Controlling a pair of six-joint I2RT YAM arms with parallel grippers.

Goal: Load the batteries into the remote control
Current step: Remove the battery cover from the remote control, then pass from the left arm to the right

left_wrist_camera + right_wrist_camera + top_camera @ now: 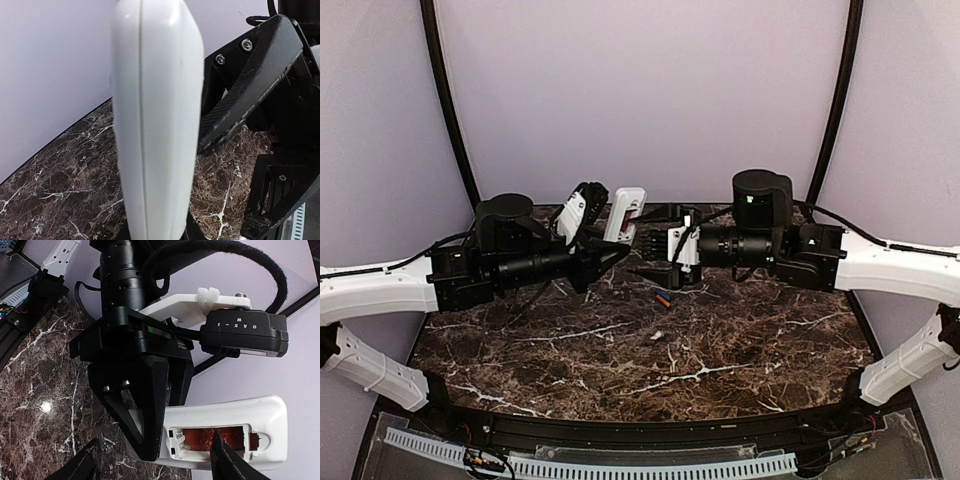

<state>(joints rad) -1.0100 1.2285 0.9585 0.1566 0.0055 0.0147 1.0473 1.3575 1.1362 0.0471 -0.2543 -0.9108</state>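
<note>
Left gripper (605, 243) was closed on the lower end of the remote control (625, 212), one black finger (250, 85) pressed flat against the remote's side, the body held clear above the table (750, 350). Right gripper (645, 242) stood open and empty just right of the remote, jaws spread wide, fingers pointing at it. In the right wrist view one of its fingertips (222, 447) overlapped the battery compartment (215, 437); contact could not be confirmed. The remote's long axis ran from the left gripper up and away toward the back wall (640, 90), free end uppermost and tilted slightly right. Its back faced the right gripper, the compartment uncovered, showing a reddish-brown interior and a spring at the end nearest the left gripper. From the left wrist the remote was seen edge-on, seam line running its full length. Batteries (663, 298), one orange and one blue, lay together on the table, nearer the arm bases than the remote and a little right of it, apart from both grippers. A small pale object (657, 335) lay nearer the bases again; too small to identify. Open marble lay around the batteries on all sides. The table's straight far edge ran close behind the remote, against the wall, leaving little room beyond it; far more room lay toward the arm bases.
</note>
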